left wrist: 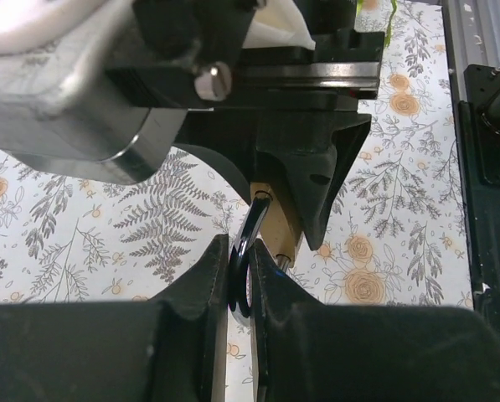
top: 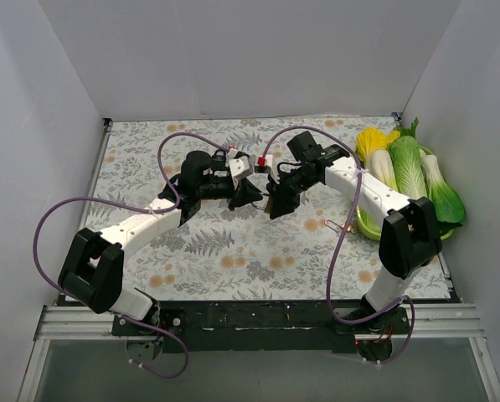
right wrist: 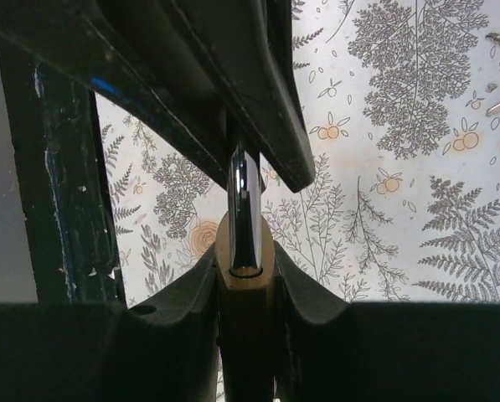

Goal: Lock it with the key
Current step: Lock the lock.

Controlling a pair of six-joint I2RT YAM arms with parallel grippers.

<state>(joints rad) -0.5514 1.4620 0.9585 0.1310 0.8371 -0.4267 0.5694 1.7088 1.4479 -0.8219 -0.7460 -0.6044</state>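
two arms are holding one padlock [right wrist: 264, 255]: right end effector [right wrist: 244, 289] clamping its brass body, left end effector [left wrist: 241, 270] pinching its shackle [right wrist: 240, 197].

The left white-shelled arm [top: 141, 222] and the right white-shelled arm [top: 372, 189] both have blocky black joint housings. A thin purple cable [top: 38, 239] loops from each base at the worktop's near edge. The right gripper's grey metal housing [left wrist: 65, 109] carries a silver hex-head screw [left wrist: 212, 81]. The left gripper's matte black fingers [left wrist: 191, 331] are wedge-shaped. One of these fingers [right wrist: 61, 167] bears a small blue mark, perhaps tape.
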